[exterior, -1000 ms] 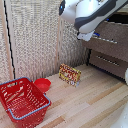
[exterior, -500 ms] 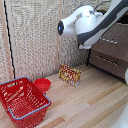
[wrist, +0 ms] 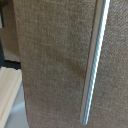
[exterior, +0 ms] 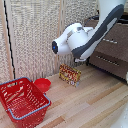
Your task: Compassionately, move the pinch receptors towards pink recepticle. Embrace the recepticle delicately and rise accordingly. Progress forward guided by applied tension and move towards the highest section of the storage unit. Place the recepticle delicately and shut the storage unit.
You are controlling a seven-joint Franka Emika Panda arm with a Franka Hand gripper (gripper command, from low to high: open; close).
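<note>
Currently no pink recepticle is visible in either view, so its location cannot be given; it may sit behind the arm or out of frame. The pinch receptors are not visible either: the exterior view shows only the white arm [exterior: 85, 37] sweeping across mid-scene, and whether the claw is open or closed cannot be told. The storage unit [exterior: 112, 47] stands at the exterior view's right, dark brown, with silver bar handles on its drawer fronts; it lies ahead of the claw. The wrist view shows only a woven beige panel [wrist: 55, 65] with a vertical metal strip [wrist: 95, 60], close to the camera. Farther out on the wood floor: a patterned box [exterior: 69, 74], a red bowl [exterior: 42, 84] and a red wire basket [exterior: 22, 100]. Judgement: the step in hand is the approach to the drawer handle. To do it well, keep the wrist facing the panel, then move in slowly with fingers spread wide, centred on the handle.
</note>
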